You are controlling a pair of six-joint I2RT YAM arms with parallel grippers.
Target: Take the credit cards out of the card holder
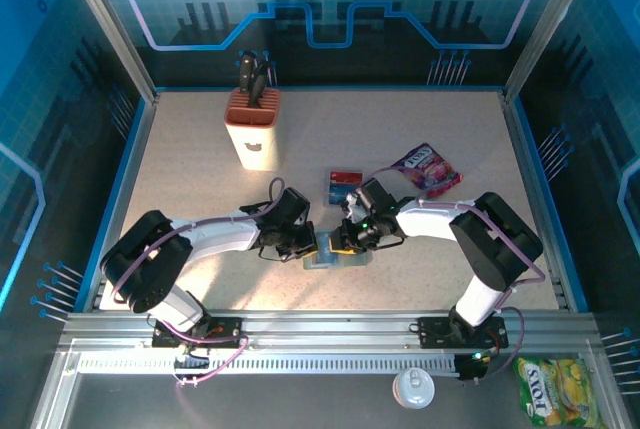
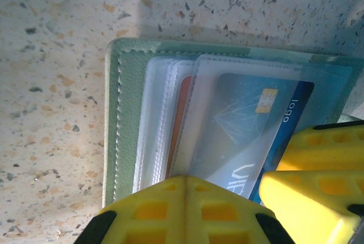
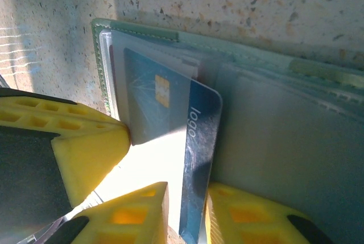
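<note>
Item 1, card holder (image 1: 325,259): you had it lying open on the speckled table (image 1: 180,209), at the near middle between the two arms. In the left wrist view the grey-green cover (image 2: 122,119) showed stitching along its edge and a stack of clear sleeves inside.

Item 2, blue credit card (image 3: 165,107): it carried a gold chip and the pale word "logo". It was partly drawn from its clear sleeve, with one corner past the holder's edge.

Item 3, orange card (image 2: 179,124): you had it tucked in a sleeve beneath the blue one, with just a strip showing.

Item 4, second credit card (image 1: 343,185): blue with a red band, it lay flat on the table just beyond the holder and apart from it.

Item 5, right gripper (image 3: 187,210): your yellow fingers (image 3: 142,210) were closing on the free end of the blue credit card, one to each face.

Item 6, left gripper (image 2: 185,198): your fingertips met along a seam at the holder's near edge. You could not tell whether a layer of the holder was pinched between them.

Item 7, bystanders: a tan knife block (image 1: 252,129) stood at the far left, and a purple snack packet (image 1: 427,169) lay to the right.
</note>
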